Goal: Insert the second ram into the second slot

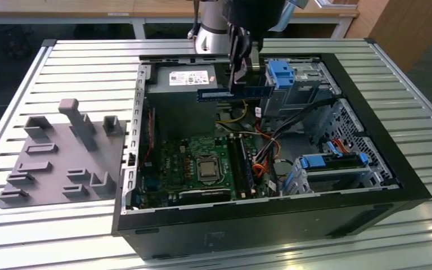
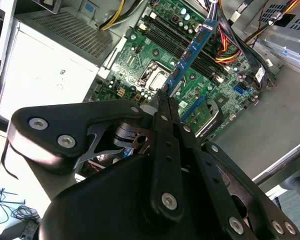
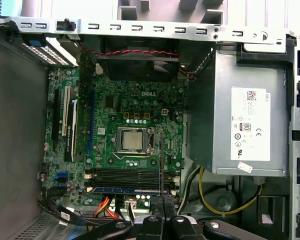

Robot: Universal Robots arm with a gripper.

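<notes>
End effector (image 1: 240,84) is clamping the second ram (image 1: 216,94) above the open PC case (image 1: 396,169).
Exterior view: the stick is hanging level, well above the motherboard (image 1: 193,163). Second wrist view: the fingers (image 2: 166,107) are pinching the blue stick, with the board lying beneath. First wrist view: the stick is showing edge-on, crossing over the black slots (image 3: 125,175).

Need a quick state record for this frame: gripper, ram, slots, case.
gripper: shut on ram, above the open case
ram: blue stick, held over the motherboard, not seated
slots: black, beside the CPU socket
case: lying open on the slatted table
fixture: grey, on the table at the exterior view's left
</notes>
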